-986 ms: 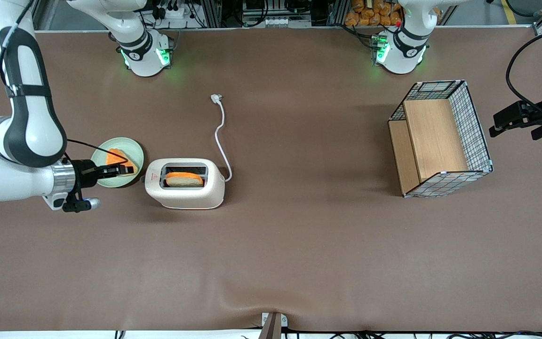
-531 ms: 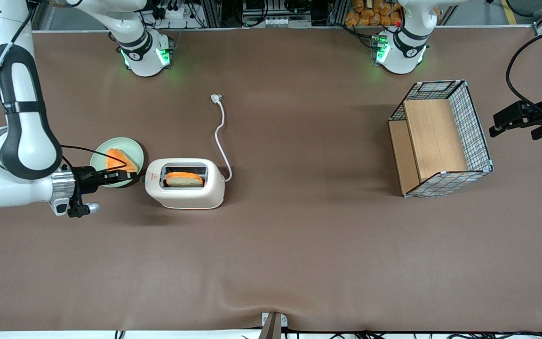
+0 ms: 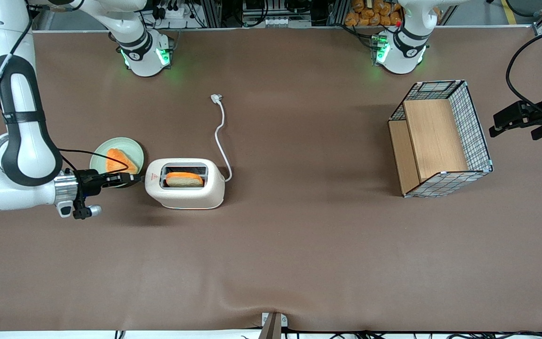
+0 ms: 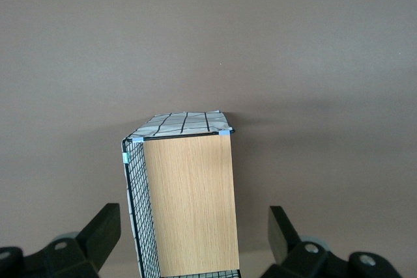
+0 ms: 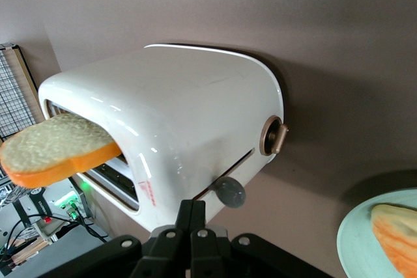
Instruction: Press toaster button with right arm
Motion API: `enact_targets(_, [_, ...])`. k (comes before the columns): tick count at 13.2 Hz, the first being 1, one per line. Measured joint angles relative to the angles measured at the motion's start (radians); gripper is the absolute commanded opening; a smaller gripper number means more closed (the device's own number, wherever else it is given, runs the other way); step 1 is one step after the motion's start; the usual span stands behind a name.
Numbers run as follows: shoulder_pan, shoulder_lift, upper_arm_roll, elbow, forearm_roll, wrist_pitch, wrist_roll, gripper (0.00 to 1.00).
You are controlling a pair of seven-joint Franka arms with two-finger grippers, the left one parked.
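Black, slim and pressed together with nothing between them, the jaws of the gripper (image 3: 132, 178) (image 5: 191, 216) on the right arm (image 3: 21, 141) slant down above the desk (image 3: 299, 263), tips just short of the narrow end of the toaster (image 3: 185, 183) (image 5: 189, 122). Just off those tips the grey slider button (image 5: 229, 191) juts from a slot, with a bronze-ringed knob (image 5: 273, 137) near it. A bread slice (image 3: 184, 179) (image 5: 55, 151) stands in the top slot. Beside the jaws, farther from the front camera, a green plate (image 3: 132, 148) (image 5: 358, 239) carries another slice (image 3: 119, 161).
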Motion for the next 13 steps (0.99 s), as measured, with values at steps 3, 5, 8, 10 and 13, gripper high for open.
enact_targets(3, [-0.012,0.020,0.000,0.000,0.001,0.001,-0.038,0.00])
enact_targets(5, [-0.026,0.041,-0.001,0.000,0.010,0.001,-0.059,0.00])
enact_targets(8, [-0.031,0.051,-0.001,0.000,0.023,0.001,-0.065,0.00])
enact_targets(10, [-0.031,0.051,0.000,0.002,0.024,0.001,-0.065,0.00])
enact_targets(13, [-0.031,0.050,0.002,0.008,0.029,-0.004,-0.067,0.00])
